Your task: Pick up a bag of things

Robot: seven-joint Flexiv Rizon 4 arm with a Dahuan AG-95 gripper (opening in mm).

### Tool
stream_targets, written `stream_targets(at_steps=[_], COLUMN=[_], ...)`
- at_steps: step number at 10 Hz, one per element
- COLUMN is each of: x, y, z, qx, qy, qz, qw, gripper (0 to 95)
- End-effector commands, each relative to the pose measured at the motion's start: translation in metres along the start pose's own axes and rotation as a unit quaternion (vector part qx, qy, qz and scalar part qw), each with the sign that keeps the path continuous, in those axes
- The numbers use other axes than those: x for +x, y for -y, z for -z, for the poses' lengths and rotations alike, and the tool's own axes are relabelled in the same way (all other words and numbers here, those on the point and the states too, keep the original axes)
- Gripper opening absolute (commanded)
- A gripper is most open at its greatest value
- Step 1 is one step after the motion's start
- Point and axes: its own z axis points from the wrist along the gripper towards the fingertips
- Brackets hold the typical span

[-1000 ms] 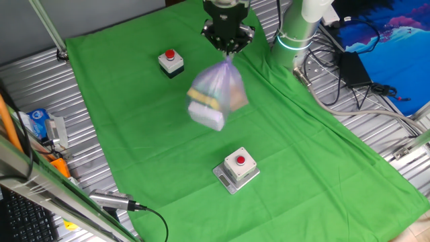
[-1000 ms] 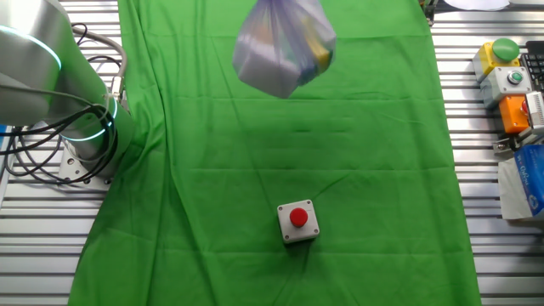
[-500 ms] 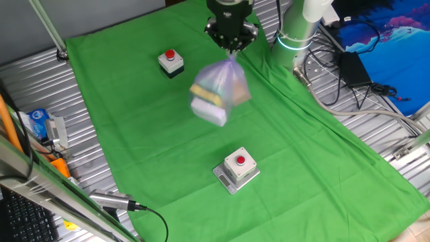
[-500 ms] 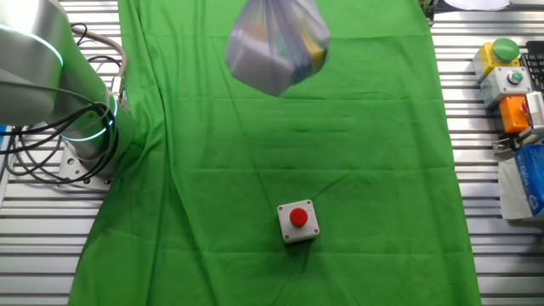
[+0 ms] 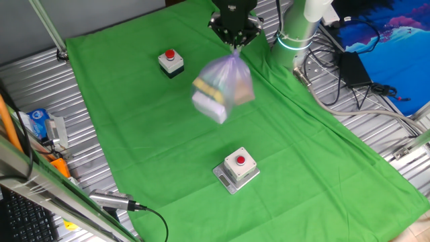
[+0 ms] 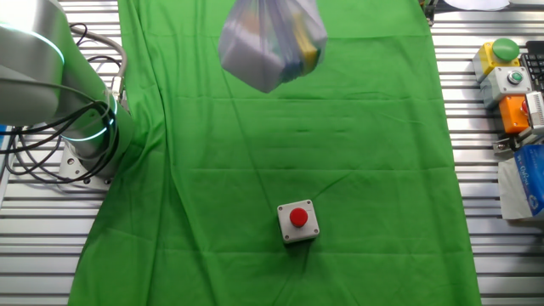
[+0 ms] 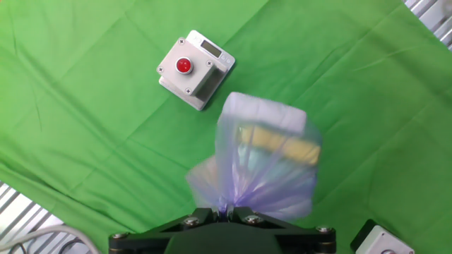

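Observation:
The bag of things (image 5: 223, 87) is a clear purplish plastic bag with yellow, white and pink items inside. It hangs in the air above the green cloth (image 5: 282, 148), blurred by motion. My gripper (image 5: 235, 42) is shut on the bag's knotted top. In the other fixed view the bag (image 6: 270, 44) hangs at the top edge and the gripper is out of frame. In the hand view the bag (image 7: 265, 159) hangs below my gripper (image 7: 226, 209), whose jaws pinch the knot.
A grey box with a red button (image 5: 236, 168) sits on a small scale at the front. A second button box (image 5: 170, 61) sits at the back left. The arm's base (image 5: 295, 30) and cables stand at the right.
The gripper has risen and shifted slightly right with the bag. The bag swings beneath it and hangs higher above the cloth.

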Motion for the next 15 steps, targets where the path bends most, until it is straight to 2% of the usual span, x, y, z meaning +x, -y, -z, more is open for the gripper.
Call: stream_targets(at_steps=[1,7,15], x=[0.0006,0.0011,0.0011], y=[-0.0006,-0.0011,-0.0012], z=[0.0001,0.0003,0.0002], qx=[0.000,0.004,0.007], qy=[0.000,-0.004,0.000], qz=[0.001,-0.009,-0.021], qw=[1.0000,0.9999,0.9998], gripper=[0.0,0.0,0.0])
